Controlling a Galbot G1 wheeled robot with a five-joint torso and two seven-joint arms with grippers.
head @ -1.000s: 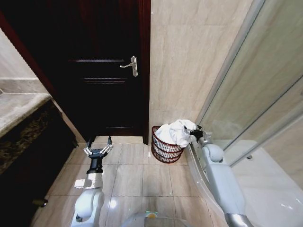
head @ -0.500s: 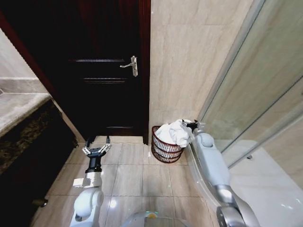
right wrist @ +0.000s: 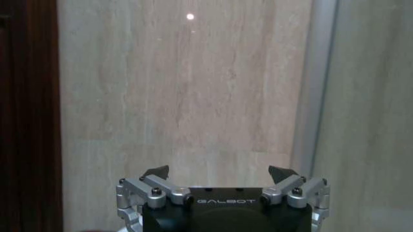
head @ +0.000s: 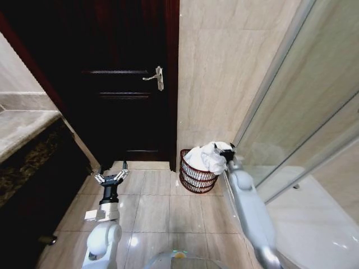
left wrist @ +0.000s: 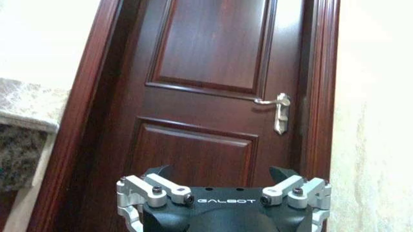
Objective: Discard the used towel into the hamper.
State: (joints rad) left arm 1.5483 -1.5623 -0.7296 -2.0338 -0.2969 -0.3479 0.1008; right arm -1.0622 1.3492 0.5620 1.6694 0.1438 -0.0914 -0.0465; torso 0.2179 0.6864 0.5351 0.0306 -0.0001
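From your head camera, the hamper (head: pixel 196 178) sits on the floor (head: pixel 157 207) by the tan wall (head: pixel 224 73), next to the dark door (head: pixel 123 84). The white towel (head: pixel 208 157) is piled in it. Your right claw (head: pixel 229 150) is just above the towel. Your left claw (head: pixel 111 178) hangs low near the door, open.

From your left wrist, the claw (left wrist: pixel 223 181) faces the door (left wrist: pixel 206 96), fingers apart.

From your right wrist, the claw (right wrist: pixel 221 178) faces the wall (right wrist: pixel 181 96), fingers apart, holding nothing.
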